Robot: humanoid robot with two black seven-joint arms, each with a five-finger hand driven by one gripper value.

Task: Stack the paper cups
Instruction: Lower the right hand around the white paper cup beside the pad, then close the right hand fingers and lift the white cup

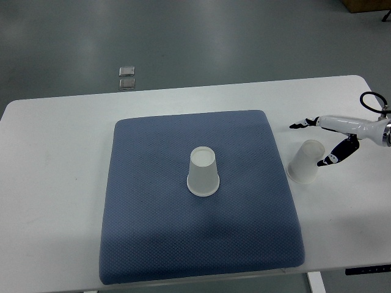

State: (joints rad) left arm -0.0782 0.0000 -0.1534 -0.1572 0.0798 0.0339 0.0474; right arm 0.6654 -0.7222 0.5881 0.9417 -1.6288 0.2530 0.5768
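Note:
One white paper cup (203, 171) stands upside down near the middle of the blue mat (146, 213). A second white paper cup (305, 161) stands upside down on the white table just off the mat's right edge. My right hand (327, 141) comes in from the right edge, fingers spread. One finger reaches out above the second cup and another rests beside its right side. The hand holds nothing. My left arm does not show.
The white table (55, 183) carries the mat and ends at the right near the hand. A black cable (370, 101) loops by the right wrist. Two small metal plates (127, 77) lie on the grey floor beyond the table.

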